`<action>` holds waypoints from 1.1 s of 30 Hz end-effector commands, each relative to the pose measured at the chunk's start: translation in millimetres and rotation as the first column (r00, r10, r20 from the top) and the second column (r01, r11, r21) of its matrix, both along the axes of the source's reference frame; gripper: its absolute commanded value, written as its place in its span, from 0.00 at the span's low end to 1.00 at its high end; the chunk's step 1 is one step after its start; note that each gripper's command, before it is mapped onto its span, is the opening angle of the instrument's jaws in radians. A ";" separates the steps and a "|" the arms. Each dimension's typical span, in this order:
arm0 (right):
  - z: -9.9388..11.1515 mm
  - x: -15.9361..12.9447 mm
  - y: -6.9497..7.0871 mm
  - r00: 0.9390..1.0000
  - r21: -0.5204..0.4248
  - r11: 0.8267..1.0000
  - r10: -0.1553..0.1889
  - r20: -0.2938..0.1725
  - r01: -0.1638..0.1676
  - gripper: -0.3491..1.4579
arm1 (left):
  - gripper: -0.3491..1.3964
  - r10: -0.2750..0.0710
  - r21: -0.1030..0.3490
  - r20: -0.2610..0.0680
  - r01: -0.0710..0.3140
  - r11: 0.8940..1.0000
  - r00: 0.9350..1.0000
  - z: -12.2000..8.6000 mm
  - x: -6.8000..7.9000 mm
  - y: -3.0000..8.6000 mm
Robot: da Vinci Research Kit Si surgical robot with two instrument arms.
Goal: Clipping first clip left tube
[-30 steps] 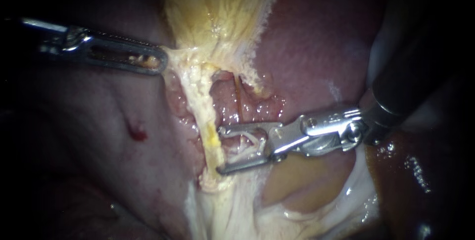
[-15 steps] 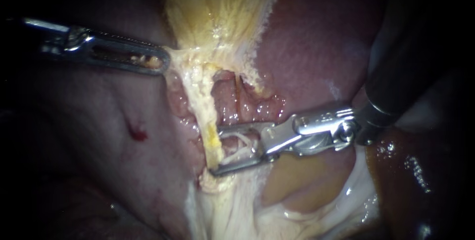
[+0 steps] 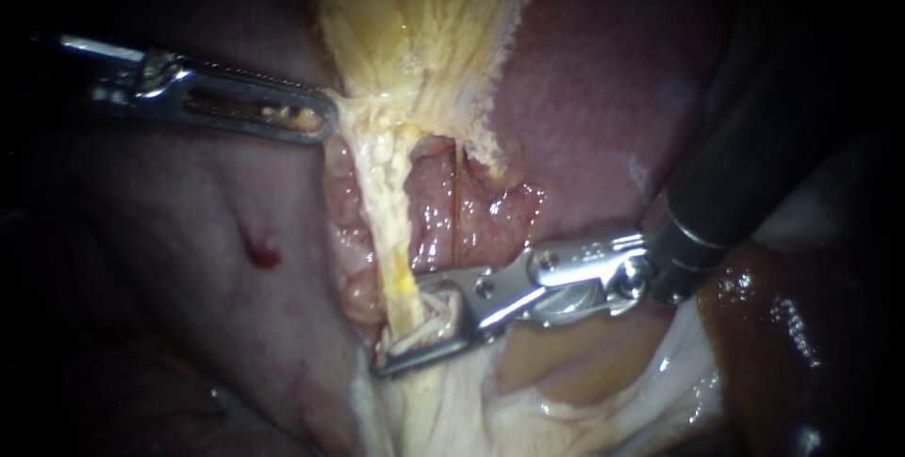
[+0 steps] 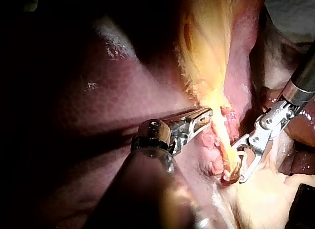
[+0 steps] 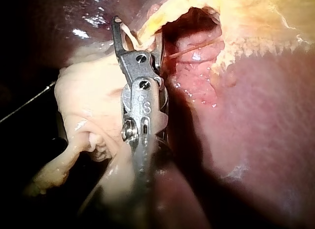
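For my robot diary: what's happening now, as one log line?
left instrument: shut on tissue | right instrument: open around left tube | clip: not yet shut

Silver left instrument (image 3: 319, 123): slim, long flat jaws with a lengthwise slot and fine toothed edge, small shiny hinge block behind. In the left wrist view its shaft is dark and rounded, with a bright metal collar. Bulkier right instrument (image 3: 396, 323): thick black shaft, ringed steel collar, polished silver wrist with round pivot pins, two thin angular steel jaws.
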State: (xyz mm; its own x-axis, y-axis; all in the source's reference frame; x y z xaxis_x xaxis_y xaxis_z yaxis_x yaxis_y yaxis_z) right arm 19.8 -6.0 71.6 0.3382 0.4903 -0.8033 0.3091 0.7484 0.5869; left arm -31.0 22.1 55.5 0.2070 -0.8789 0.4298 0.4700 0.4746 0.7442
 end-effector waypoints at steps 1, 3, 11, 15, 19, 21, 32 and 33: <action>0.1 0.2 -0.2 1.000 -0.002 1.000 -0.006 -0.002 0.006 0.47 | 0.00 0.001 0.002 0.000 -0.001 1.000 1.000 0.0 -0.2 0.0; 0.3 0.5 -0.5 1.000 -0.004 1.000 -0.017 -0.010 0.017 0.47 | 0.00 0.002 0.003 0.001 -0.002 1.000 1.000 0.1 -0.5 0.1; 0.4 1.7 -0.5 0.999 0.004 1.000 -0.025 -0.047 0.025 0.46 | 0.00 0.005 -0.001 0.001 -0.005 1.000 1.000 0.1 -1.0 0.2; 0.4 1.8 -0.5 0.999 0.003 1.000 -0.025 -0.047 0.025 0.46 | 0.00 0.004 -0.001 0.001 -0.004 1.000 1.000 0.2 -1.2 0.3; 0.2 1.6 -0.7 0.998 0.003 1.000 -0.028 -0.049 0.029 0.46 | 0.00 0.004 -0.001 0.001 -0.004 1.000 1.000 0.2 -1.3 0.3; 0.0 1.4 -0.9 0.998 0.003 0.999 -0.032 -0.051 0.032 0.46 | 0.00 0.004 -0.001 0.001 -0.004 1.000 1.000 0.2 -1.2 0.3; -2.3 1.1 -2.5 0.992 0.009 0.997 -0.075 -0.098 0.076 0.46 | 0.00 0.005 -0.001 0.002 -0.005 1.000 1.000 0.4 -1.1 0.4; -2.5 1.1 -2.5 0.992 0.010 0.997 -0.077 -0.103 0.079 0.46 | 0.00 0.005 -0.001 0.002 -0.005 1.000 1.000 0.4 -1.1 0.5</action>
